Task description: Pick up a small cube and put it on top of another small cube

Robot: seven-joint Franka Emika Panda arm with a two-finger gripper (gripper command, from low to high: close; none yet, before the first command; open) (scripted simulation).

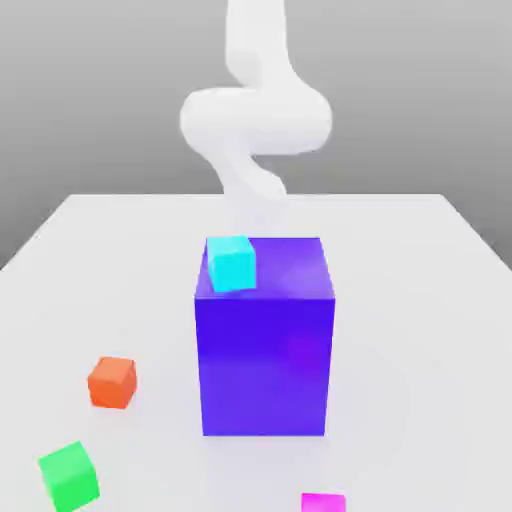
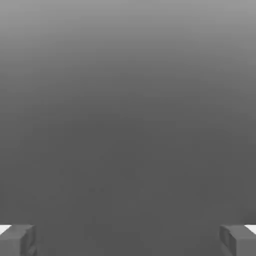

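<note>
The small magenta-pink cube [image 1: 323, 503] lies on the white table at the near edge of the exterior view, cut off by the frame's bottom. The small bright green cube [image 1: 69, 476] rests on the table toward the exterior view's left, well apart from the magenta one. In the hand view my gripper [image 2: 128, 240] is open; its two grey fingertips [image 2: 17, 240] stand far apart with nothing between them, facing plain grey background. The white arm [image 1: 255, 120] rises behind the big block, far from both cubes.
A big blue-violet block [image 1: 265, 360] stands mid-table with a small cyan cube [image 1: 231, 263] on its top, near the front left corner. A small orange-red cube [image 1: 111, 382] sits on the white table [image 1: 420, 300] left of the block.
</note>
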